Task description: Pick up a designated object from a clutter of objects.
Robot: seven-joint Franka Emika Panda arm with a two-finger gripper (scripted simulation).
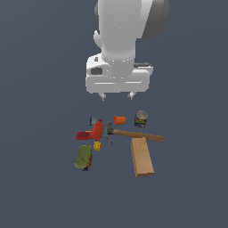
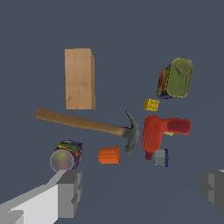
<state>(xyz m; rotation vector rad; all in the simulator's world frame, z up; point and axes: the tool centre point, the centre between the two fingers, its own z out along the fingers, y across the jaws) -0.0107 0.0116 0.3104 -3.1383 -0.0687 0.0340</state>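
The designated object is a long light-brown wooden block [image 1: 142,156] [image 2: 79,78] lying flat at the exterior view's right of the clutter. My gripper [image 1: 117,95] [image 2: 142,190] hangs open high above the clutter, away from the block and holding nothing. Only its grey fingertips [image 2: 70,192] show in the wrist view. A brown-handled hammer [image 1: 133,134] [image 2: 87,123] lies just beyond the block's far end, between it and the gripper.
A red drill-like tool [image 1: 92,132] [image 2: 162,131], an orange cup [image 1: 119,120] [image 2: 109,155], a coloured can [image 1: 141,118] [image 2: 66,155], a yellow cube [image 1: 96,145] [image 2: 151,104] and a green-red flat pack [image 1: 83,157] [image 2: 176,78] lie scattered. A small grey-blue item [image 1: 93,120] [image 2: 161,157] sits by the drill.
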